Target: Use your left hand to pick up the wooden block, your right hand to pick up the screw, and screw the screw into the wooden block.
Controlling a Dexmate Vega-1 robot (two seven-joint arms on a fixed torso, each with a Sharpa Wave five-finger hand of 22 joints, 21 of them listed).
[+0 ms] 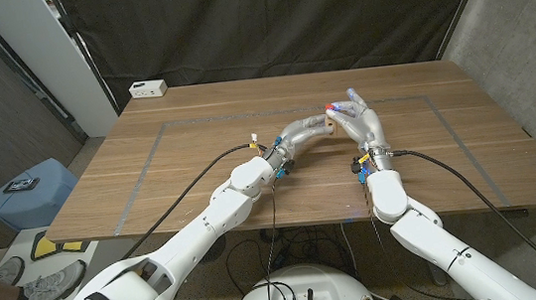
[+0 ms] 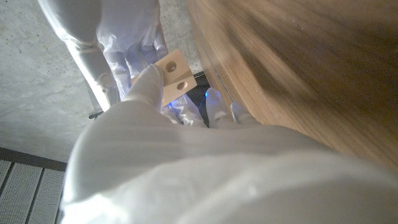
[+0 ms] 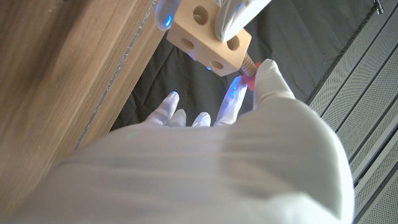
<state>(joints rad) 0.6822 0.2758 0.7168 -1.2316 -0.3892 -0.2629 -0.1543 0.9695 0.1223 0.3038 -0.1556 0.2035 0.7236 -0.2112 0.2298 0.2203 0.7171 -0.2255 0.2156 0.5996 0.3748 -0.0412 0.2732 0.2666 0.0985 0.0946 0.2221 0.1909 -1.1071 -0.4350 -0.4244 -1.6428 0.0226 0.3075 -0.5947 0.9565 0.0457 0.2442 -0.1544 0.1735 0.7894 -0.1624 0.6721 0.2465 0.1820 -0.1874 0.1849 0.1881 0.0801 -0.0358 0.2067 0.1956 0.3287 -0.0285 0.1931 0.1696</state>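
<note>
Above worktop (image 1: 198, 147) middle, left hand (image 1: 308, 132) grips wooden block (image 3: 208, 38), lifted off surface. Right hand (image 1: 360, 118) pinches red-headed screw (image 3: 249, 69), its threaded shaft entering hole in block's side. Hands touching.

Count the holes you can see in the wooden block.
4 in the right wrist view: two on the wooden block's upper face and two on its long side. Fingers may hide more.
</note>
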